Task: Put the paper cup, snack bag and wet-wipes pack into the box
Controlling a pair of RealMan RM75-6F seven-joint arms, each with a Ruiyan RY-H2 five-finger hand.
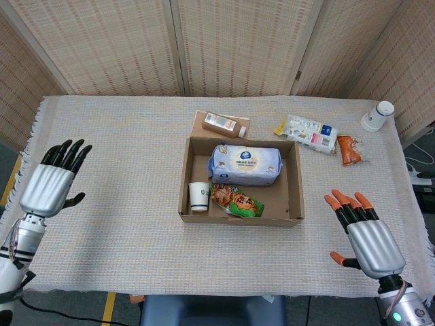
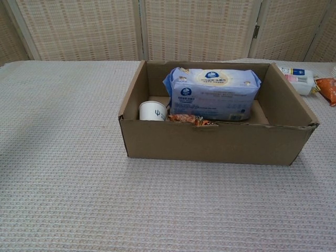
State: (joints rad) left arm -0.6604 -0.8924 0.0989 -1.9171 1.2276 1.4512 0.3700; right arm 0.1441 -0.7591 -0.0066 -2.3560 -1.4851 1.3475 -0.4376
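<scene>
The cardboard box stands in the middle of the table. Inside it lie the blue-and-white wet-wipes pack against the far wall, the white paper cup upright in the near-left corner, and the orange-green snack bag beside the cup. My left hand hovers open at the table's left edge, far from the box. My right hand hovers open near the front right, holding nothing. Neither hand shows in the chest view.
Behind the box lies a brown bottle on a box flap. At the back right are a white pouch, an orange snack packet and an overturned white cup. Wicker screens stand behind the table.
</scene>
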